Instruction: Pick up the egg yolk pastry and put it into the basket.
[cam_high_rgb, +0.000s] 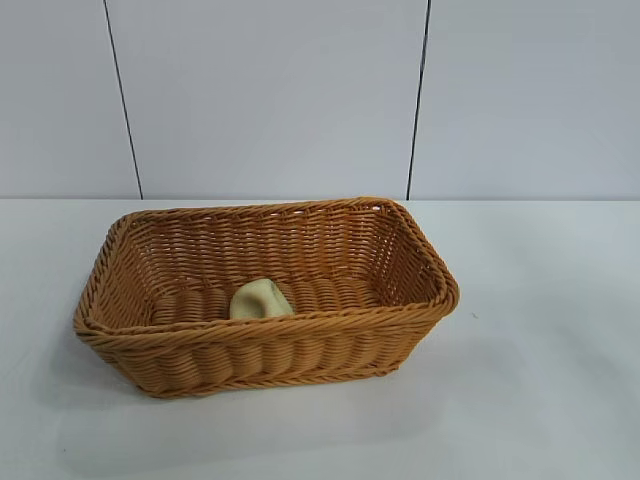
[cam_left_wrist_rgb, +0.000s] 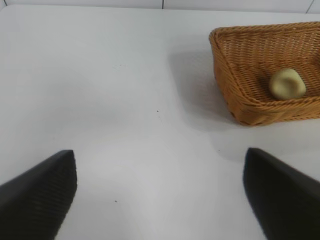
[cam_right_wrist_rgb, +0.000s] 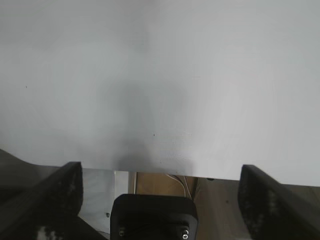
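The basket (cam_high_rgb: 265, 345), nearest the outside camera, is seen on the white table (cam_high_rgb: 540, 400) with the egg yolk pastry (cam_high_rgb: 260, 300) lying on its floor against the near wall. The left gripper (cam_left_wrist_rgb: 160, 192) is held spread wide and empty over bare table, angled downward, with the basket off to one side and nothing between. The right gripper (cam_right_wrist_rgb: 160, 187) is likewise spread and empty, pointed down at the table's edge.

Exterior camera faces the basket (cam_high_rgb: 265, 350) from above; left wrist shares it.
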